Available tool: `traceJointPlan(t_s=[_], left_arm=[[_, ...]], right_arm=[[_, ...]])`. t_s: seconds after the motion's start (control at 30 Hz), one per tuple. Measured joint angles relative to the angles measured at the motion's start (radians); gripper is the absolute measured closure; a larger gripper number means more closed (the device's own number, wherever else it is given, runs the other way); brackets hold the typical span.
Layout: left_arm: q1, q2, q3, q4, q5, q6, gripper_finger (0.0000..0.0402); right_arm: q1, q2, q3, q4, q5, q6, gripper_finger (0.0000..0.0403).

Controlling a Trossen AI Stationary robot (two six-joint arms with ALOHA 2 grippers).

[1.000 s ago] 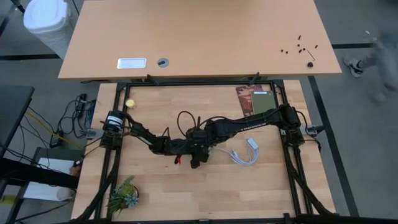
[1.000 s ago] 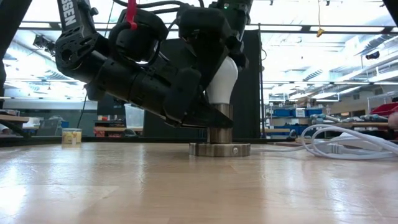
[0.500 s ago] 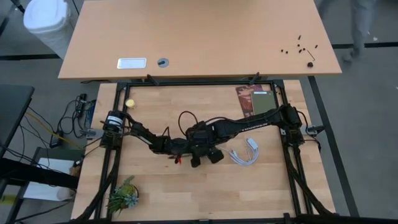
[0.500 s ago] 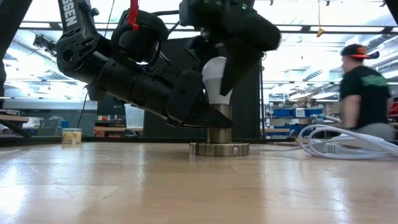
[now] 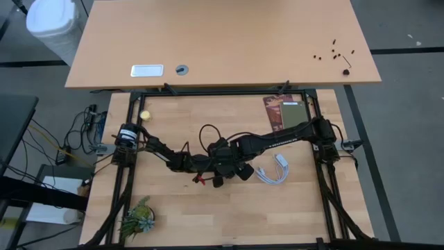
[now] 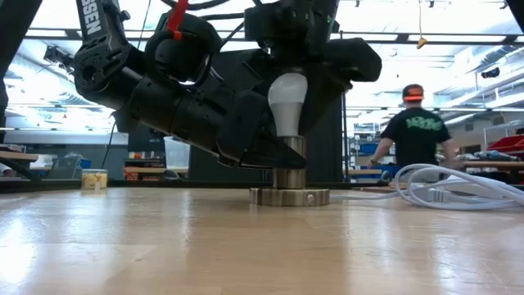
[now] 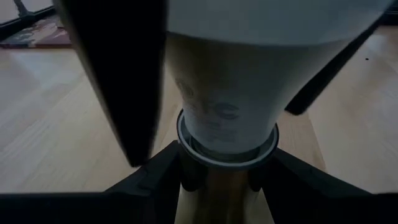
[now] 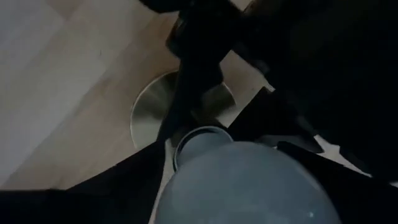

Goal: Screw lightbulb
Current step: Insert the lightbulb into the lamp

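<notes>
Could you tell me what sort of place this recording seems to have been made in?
Probably a robotics lab or workshop. Beyond the wooden table the low view shows shelving with blue bins, overhead strip lights and a person walking past; loose screws lie on a desk.

The small white lightbulb with a frosted rounded dome and narrower pale base [image 6: 287, 102] stands upright, dome up, its base seated in a metal socket. It sits directly beneath the right claw [image 6: 288, 78] and just beside the left claw [image 6: 274, 154], whose fingers reach the socket neck under it.
</notes>
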Motion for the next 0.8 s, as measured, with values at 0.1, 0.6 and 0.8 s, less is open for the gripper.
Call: traceJointPlan(t_s=[0.1, 0.6, 0.8], left_arm=[[0.0, 0.0, 0.001, 0.0, 0.003, 0.001, 0.0208], [-0.001, 0.0, 0.001, 0.0, 0.004, 0.003, 0.0208], [-0.001, 0.0, 0.0, 0.0, 0.0, 0.0, 0.0208]], right_arm=[[0.0, -0.001, -0.01, 0.012, 0.0, 0.055, 0.0135], [-0.006, -0.001, -0.013, 0.028, -0.027, 0.824, 0.0129], [-0.017, -0.001, -0.014, 0.02, -0.029, 1.264, 0.0151]])
